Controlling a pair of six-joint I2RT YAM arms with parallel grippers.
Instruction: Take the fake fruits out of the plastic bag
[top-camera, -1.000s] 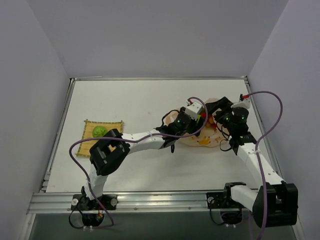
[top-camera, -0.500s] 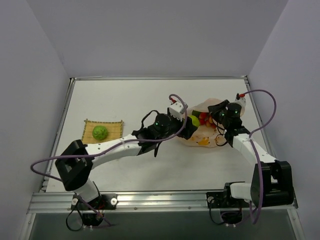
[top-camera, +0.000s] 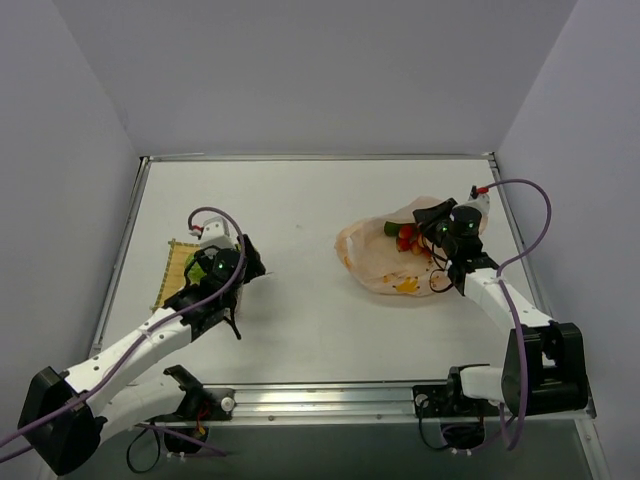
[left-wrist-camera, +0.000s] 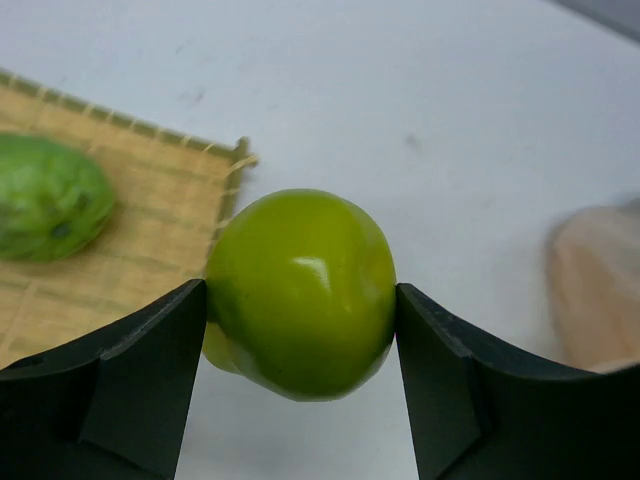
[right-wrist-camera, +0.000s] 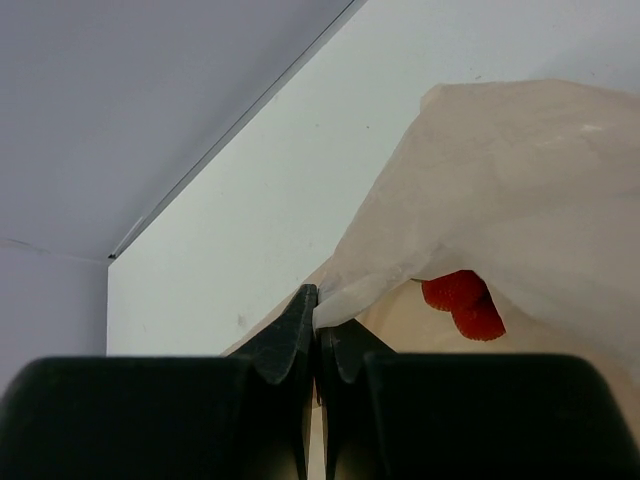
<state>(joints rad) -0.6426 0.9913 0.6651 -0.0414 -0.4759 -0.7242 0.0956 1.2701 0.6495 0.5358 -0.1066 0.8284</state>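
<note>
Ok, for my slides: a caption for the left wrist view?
Left end effector clamps a yellow-green fruit beside a woven mat holding a darker green fruit.

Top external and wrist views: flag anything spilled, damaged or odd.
Nothing stands out. The left gripper holds a yellow-green fruit by a corner of the woven mat, a green fruit lies on the mat, and the right gripper pinches the edge of the plastic bag, with red fruit showing inside. No spill or tear shows.

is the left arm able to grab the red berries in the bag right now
Probably not: the left tool is shut on the green fruit by the woven mat, far from the plastic bag. The red berries show at its mouth, which the right tool pinches.
</note>
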